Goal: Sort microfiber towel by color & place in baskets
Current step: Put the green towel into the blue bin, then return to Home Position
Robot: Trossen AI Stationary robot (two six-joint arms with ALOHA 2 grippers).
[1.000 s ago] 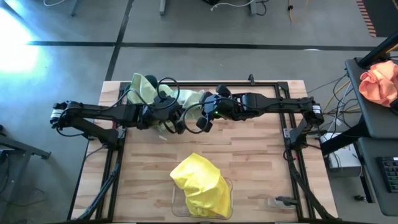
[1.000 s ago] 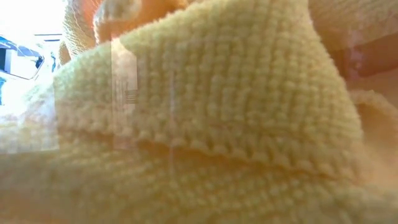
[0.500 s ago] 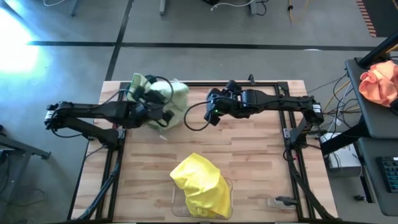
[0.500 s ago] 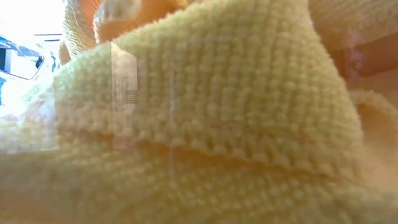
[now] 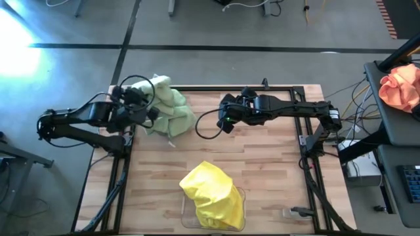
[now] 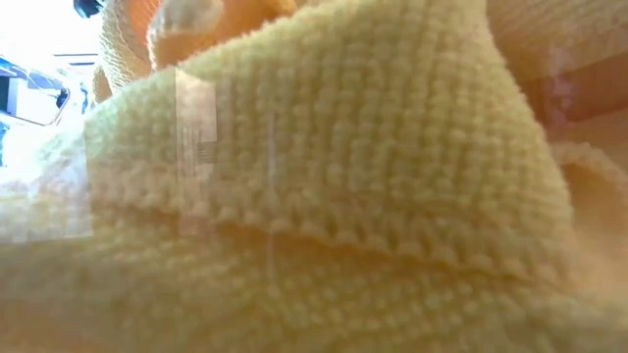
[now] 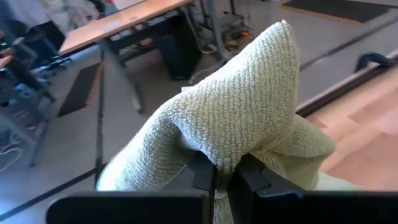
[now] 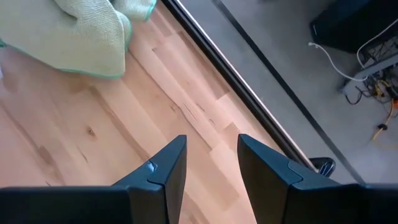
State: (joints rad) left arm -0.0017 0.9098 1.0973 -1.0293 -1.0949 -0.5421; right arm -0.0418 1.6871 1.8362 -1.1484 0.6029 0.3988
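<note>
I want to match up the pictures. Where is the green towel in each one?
High view: green towel at the table's far left, at the left gripper.
Low view: not in it; yellow cloth fills it.
Left wrist view: middle, pinched in the shut fingers.
Right wrist view: top left corner.
Shared landmark: the wooden table.

A yellow microfiber towel [image 6: 334,196] fills nearly everything, pressed against a clear basket wall [image 6: 196,147] in front.
</note>
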